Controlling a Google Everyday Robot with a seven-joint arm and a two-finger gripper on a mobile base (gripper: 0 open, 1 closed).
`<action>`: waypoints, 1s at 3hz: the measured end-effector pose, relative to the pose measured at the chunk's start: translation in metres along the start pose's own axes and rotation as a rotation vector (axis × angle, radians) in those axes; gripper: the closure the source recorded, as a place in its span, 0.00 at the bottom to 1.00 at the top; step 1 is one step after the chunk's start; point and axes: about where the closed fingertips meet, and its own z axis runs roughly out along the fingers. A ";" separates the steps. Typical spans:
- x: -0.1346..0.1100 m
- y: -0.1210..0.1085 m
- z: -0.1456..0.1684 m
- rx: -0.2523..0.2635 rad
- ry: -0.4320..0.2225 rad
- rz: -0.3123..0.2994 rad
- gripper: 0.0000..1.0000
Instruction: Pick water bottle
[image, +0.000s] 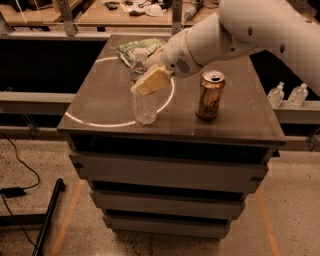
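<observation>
The water bottle (145, 106) stands upright on the dark table top (100, 100), near its front edge and left of centre. It is clear and ribbed; its neck and cap are mostly covered. My gripper (151, 80), cream-coloured at the end of the white arm (240, 35), lies across the bottle's upper half, reaching in from the right. The bottle's base rests on the table.
A gold-bronze drink can (210, 95) stands to the bottle's right. A green snack bag (136, 47) lies at the back of the table. Two small clear bottles (287, 95) sit on a ledge to the right. A white circle is marked on the table.
</observation>
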 end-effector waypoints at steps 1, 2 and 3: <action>0.006 -0.006 0.006 -0.007 -0.026 0.030 0.72; 0.004 -0.009 0.004 -0.007 -0.058 0.043 0.95; -0.012 -0.007 -0.009 0.004 -0.102 0.022 1.00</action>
